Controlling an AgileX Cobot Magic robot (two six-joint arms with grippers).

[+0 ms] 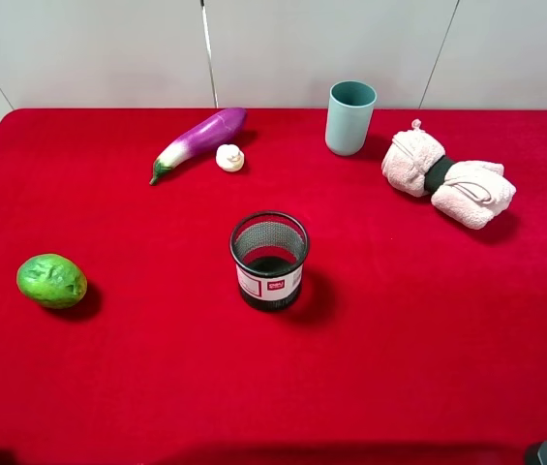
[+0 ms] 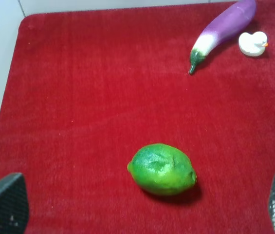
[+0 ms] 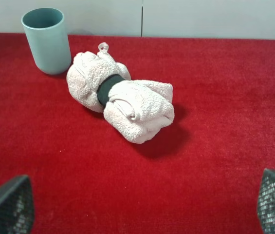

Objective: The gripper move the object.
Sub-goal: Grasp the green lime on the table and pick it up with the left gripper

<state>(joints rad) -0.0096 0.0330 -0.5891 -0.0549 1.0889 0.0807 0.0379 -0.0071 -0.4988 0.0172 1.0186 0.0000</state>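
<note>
Red tablecloth [image 1: 399, 339] | lime [image 2: 162, 169] ahead of left jaws, centred, apart

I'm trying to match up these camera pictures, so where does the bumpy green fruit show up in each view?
Exterior high: the green fruit lies at the far left, a little below mid-height.
Left wrist: the green fruit sits near the middle of the picture.
Right wrist: not in it.
Shared landmark: the purple eggplant, lying beyond the fruit in both views that show it.
</note>
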